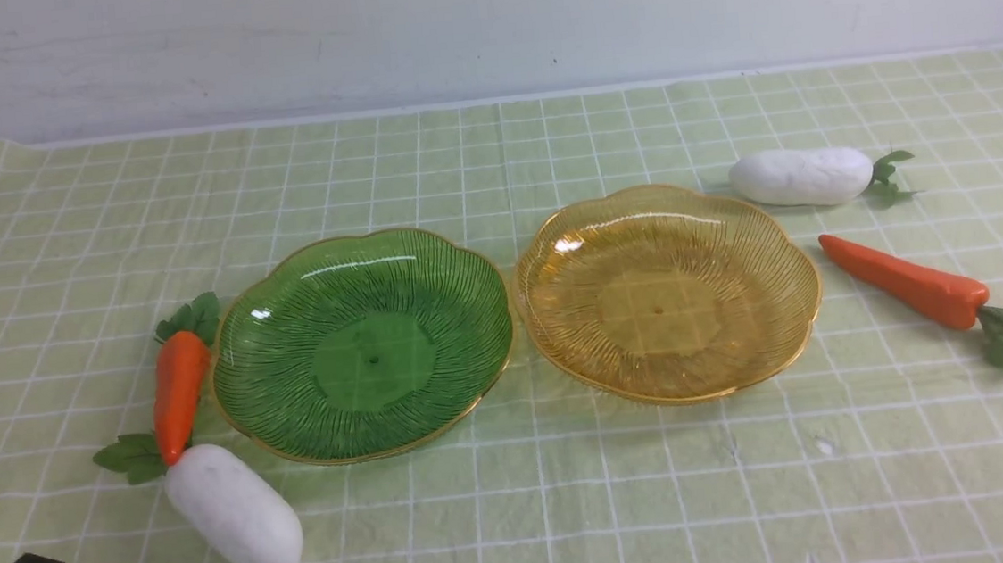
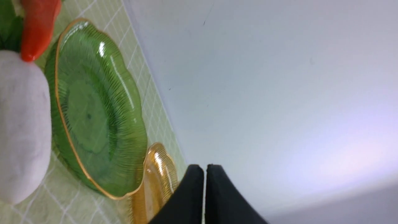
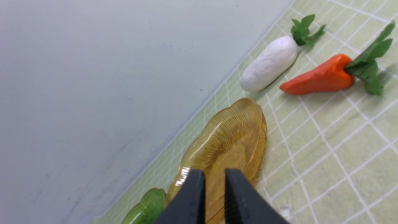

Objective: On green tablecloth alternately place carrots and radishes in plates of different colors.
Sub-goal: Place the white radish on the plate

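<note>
Black left end effector, tapered matte fingers

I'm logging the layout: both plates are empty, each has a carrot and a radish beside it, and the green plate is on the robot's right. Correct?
No: the front view shows the green plate on the robot's left; the amber plate is the one on its right. The rest is right.
</note>
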You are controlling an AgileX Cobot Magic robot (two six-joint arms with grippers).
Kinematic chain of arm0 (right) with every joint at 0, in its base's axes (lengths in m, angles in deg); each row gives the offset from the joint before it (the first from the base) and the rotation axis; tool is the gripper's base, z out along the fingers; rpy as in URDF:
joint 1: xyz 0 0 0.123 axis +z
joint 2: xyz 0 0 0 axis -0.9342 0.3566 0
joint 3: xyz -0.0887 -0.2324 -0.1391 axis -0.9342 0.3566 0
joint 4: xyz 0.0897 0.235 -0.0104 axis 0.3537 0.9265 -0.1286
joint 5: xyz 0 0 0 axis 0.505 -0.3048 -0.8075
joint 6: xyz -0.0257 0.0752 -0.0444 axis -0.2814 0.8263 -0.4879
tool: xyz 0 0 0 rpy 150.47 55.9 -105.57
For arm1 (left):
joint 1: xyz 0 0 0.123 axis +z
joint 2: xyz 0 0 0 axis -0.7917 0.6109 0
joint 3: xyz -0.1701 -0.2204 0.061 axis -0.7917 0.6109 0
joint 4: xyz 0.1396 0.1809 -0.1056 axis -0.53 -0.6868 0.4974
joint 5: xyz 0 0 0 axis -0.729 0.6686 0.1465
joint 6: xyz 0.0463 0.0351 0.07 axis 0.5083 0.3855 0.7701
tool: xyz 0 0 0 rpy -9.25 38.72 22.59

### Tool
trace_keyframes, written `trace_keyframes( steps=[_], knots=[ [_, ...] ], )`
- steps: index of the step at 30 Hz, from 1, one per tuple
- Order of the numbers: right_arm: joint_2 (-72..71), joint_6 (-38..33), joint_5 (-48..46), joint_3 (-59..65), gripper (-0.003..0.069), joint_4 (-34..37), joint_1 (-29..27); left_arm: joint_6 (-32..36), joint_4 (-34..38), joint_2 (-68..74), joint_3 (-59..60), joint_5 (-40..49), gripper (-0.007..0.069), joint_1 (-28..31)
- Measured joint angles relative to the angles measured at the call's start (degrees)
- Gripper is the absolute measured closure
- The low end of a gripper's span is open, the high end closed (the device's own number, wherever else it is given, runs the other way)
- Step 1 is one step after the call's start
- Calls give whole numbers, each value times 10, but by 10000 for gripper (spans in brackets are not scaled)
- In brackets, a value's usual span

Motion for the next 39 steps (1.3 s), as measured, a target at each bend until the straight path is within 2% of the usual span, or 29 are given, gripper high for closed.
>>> trace_keyframes(
  steps=[4, 7, 10, 14, 18, 23, 27, 30, 35, 37, 39],
  knots=[
    [1, -54, -2, -46, 573, -28, 0, 54, 9, 0, -6, 7, 632, 0],
    [23, -85, -11, -92, 573, -59, 0, 130, 10, 3, -38, 33, 632, 0],
    [82, -106, -47, -129, 573, -108, 0, 194, 10, 39, -75, 60, 632, 0],
    [260, -109, -161, -209, 573, -196, 0, 301, 8, 196, -148, 156, 632, 0],
    [382, -104, -209, -272, 573, -227, 0, 349, -1, 317, -192, 252, 632, 0],
    [574, -74, -246, -401, 573, -259, 0, 395, -66, 520, -266, 396, 631, 0],
    [689, -74, -250, -496, 568, -263, 0, 401, -136, 625, -322, 441, 623, 0],
    [747, -74, -253, -551, 557, -265, 0, 401, -167, 665, -347, 442, 603, 0],
    [841, -81, -259, -644, 482, -272, 0, 401, -180, 683, -363, 441, 554, 0],
    [893, -104, -262, -694, 400, -274, 0, 396, -181, 683, -364, 436, 515, 0],
    [952, -141, -272, -755, 286, -274, 0, 387, -183, 683, -364, 431, 466, 0]
  ],
)
